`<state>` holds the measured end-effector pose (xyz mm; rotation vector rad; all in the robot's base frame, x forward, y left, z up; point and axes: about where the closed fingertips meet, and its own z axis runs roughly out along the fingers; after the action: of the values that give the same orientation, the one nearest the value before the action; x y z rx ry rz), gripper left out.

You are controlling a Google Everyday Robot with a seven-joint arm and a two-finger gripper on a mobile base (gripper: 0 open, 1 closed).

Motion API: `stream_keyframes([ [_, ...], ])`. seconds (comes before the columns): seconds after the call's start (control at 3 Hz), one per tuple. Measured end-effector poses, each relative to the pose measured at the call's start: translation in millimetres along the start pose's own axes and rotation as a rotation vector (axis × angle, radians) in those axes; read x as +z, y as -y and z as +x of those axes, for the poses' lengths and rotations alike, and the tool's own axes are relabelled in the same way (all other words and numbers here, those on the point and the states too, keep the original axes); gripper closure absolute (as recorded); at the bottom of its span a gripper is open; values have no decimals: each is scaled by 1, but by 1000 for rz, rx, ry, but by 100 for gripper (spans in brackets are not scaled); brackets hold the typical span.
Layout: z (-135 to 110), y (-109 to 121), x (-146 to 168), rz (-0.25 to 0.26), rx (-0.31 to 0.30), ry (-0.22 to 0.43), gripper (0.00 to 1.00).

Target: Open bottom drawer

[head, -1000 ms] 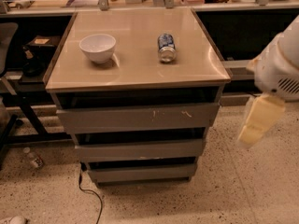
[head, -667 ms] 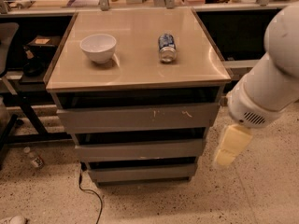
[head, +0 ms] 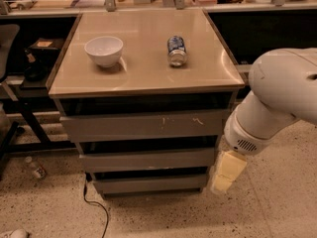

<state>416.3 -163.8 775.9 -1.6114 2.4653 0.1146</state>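
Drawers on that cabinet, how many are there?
3, stacked: top drawer, scratched; middle drawer below it; bottom drawer lowest. The tool hangs right of the bottom drawer.

The drawer cabinet [head: 143, 78] is being viewed by the single camera from in front and above (tilted downward, fairly near); the arm [head: 277, 98] is being framed entering from the right, the gripper [head: 221, 182] being seen just beside the bottom drawer [head: 148, 184]

Matt cream gripper [head: 225, 172] beside the matt grey bottom drawer [head: 148, 184]; glossy smooth tabletop [head: 143, 71]; shiny white bowl [head: 103, 50]
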Motion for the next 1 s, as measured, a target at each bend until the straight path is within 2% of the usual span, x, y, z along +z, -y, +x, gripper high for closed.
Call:
stream_keyframes([
  [0.33,6,-15,33,-46,13,8,0],
  [0.67,15,-41,112,-123,42,-22,0],
  [1.0,25,-59,187,-197,101,-26,0],
])
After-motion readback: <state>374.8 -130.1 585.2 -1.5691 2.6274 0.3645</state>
